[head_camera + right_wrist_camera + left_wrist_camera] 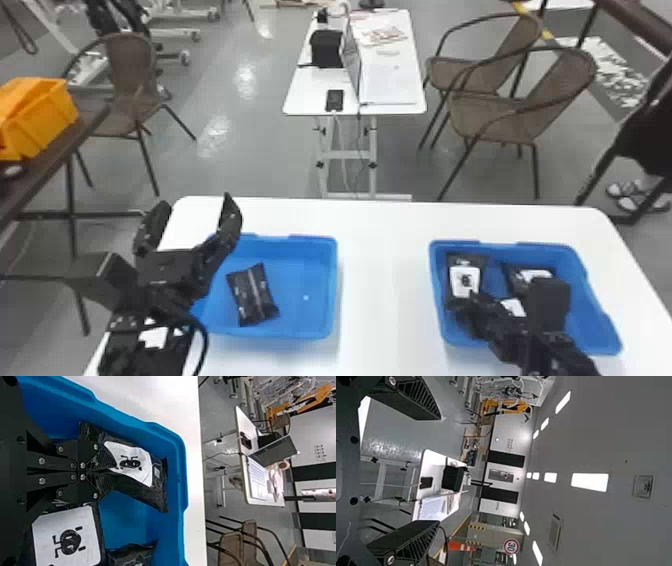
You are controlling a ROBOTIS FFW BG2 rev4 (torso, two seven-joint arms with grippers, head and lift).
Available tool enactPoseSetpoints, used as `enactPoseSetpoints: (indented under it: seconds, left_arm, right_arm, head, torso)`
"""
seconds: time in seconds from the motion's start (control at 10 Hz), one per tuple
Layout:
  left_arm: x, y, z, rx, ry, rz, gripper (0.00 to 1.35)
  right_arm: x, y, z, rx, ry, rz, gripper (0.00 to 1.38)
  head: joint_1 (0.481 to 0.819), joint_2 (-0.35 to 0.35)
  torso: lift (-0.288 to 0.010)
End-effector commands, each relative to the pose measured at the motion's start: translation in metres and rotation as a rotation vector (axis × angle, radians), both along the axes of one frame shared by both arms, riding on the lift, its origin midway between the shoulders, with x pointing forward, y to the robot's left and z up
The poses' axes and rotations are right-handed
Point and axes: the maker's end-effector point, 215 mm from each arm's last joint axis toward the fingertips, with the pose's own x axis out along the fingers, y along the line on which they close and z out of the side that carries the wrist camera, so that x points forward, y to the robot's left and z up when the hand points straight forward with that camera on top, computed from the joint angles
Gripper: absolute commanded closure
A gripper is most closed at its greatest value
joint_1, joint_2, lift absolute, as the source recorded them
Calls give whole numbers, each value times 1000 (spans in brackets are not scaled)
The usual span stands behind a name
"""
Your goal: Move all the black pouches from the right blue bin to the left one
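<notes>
"What can you read?"
"A 30, on the round red-rimmed sign (511,546) in the left wrist view."
"And the black pouches (146,494)?"
"Some bear white labels (128,451) with a black figure, in the right blue bin (510,246) near the tabletop (385,280)'s right edge. Any lettering there is too small to read."

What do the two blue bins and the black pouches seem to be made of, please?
The left blue bin and right blue bin look like molded plastic, smooth with a slight sheen: even colour, rounded corners, walls running into the rim.

The black pouches look like thin, slightly glossy film, perhaps plastic or foil laminate, as they crease and catch light.
</notes>
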Motion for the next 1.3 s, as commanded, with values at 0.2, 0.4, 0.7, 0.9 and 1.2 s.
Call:
enactPoseSetpoints:
  seconds: [0.2,0.4,0.7,0.9,1.2]
  left_arm:
    - [2,-1,-5,-29,17,-3,88]
    - [8,-6,-6,-47,29,-16,88]
    - [20,-19,-10,-100,64,-65,88]
    - [31,-33,-13,-193,115,-131,88]
    - [44,-48,-3,-261,145,-223,87]
  right_arm:
    - [-2,2,86,56,-147,14,1276]
    - [33,39,154,111,-270,146,1276]
    - [65,134,214,175,-360,426,1276]
    - [67,196,226,238,-362,574,1276]
    - [49,262,239,312,-346,755,1276]
  head:
    - [695,60]
    - [695,74]
    - [695,128]
    - [695,185]
    - [695,239]
  torso:
    - [10]
    - [10]
    - [10]
    - [10]
    - [10]
